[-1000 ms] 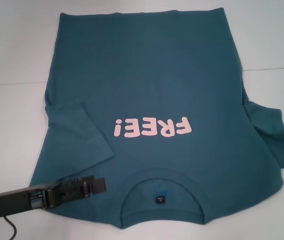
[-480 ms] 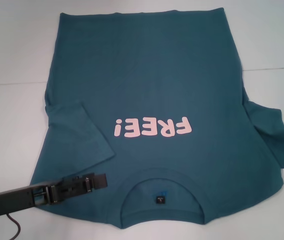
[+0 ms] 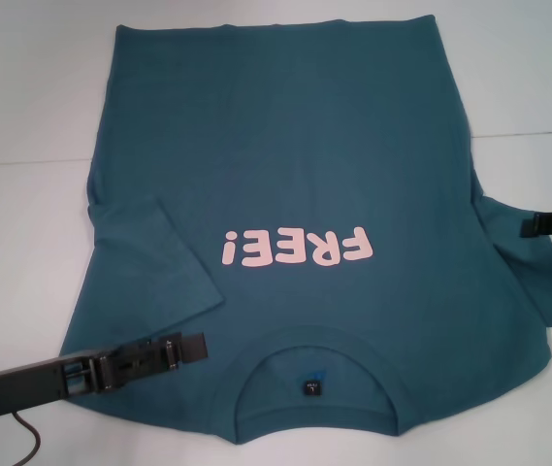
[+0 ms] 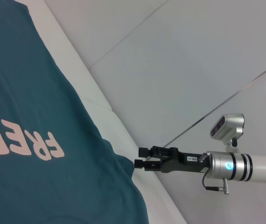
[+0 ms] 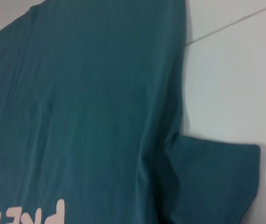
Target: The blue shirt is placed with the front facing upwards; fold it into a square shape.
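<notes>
The blue shirt (image 3: 285, 146) lies flat on the table, front up, with pink "FREE!" lettering (image 3: 295, 249) and its collar (image 3: 314, 374) on the near side. Its left sleeve (image 3: 149, 262) is folded in over the body. The right sleeve (image 3: 537, 267) sticks out sideways. My left gripper (image 3: 196, 347) hovers low over the shoulder area beside the collar. From the right edge my right gripper (image 3: 526, 227) reaches in above the right sleeve. In the left wrist view the right gripper (image 4: 140, 157) is wide open, just off the shirt's edge (image 4: 123, 177). The right wrist view shows the shirt body (image 5: 76, 93) and the right sleeve (image 5: 217, 182).
A white table (image 3: 23, 97) surrounds the shirt, with bare surface to the left, right and far side. The shirt's hem lies near the far edge of the view. A cable (image 3: 25, 439) trails from the left arm at the lower left corner.
My right gripper has come into view from the right and moved left over the right sleeve. The left gripper has stayed nearly in place.
</notes>
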Controlling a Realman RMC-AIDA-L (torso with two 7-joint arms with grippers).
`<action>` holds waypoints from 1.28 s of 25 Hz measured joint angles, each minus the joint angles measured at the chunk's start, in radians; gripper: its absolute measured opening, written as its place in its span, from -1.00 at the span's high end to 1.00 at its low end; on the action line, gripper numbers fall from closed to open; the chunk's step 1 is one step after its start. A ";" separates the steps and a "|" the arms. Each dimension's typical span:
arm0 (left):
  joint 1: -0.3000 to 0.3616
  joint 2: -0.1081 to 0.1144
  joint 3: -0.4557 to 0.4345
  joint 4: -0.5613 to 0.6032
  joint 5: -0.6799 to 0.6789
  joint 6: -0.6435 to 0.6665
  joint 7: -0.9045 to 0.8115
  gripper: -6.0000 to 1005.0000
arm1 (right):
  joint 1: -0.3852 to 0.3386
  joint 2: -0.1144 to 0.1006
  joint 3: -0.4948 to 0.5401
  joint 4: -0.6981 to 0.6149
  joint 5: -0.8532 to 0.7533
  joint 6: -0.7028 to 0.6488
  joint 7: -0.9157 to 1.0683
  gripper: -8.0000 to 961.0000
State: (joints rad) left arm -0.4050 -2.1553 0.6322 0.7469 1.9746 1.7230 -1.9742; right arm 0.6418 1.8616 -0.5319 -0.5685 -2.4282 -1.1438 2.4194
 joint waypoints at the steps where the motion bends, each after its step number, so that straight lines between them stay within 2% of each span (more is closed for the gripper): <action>1: 0.000 0.000 0.000 0.000 0.000 -0.001 0.000 -0.68 | 0.004 0.001 -0.005 0.006 0.000 0.011 0.000 -0.86; 16: 0.000 0.001 0.000 -0.023 -0.002 -0.016 0.012 -0.68 | 0.030 0.013 -0.073 0.043 0.000 0.080 0.007 -0.83; 32: -0.002 0.000 0.000 -0.023 -0.003 -0.016 0.012 -0.68 | 0.026 0.013 -0.067 0.050 0.005 0.088 0.028 -0.80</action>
State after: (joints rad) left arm -0.4066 -2.1553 0.6320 0.7240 1.9720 1.7073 -1.9619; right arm 0.6675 1.8749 -0.5991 -0.5185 -2.4230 -1.0555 2.4476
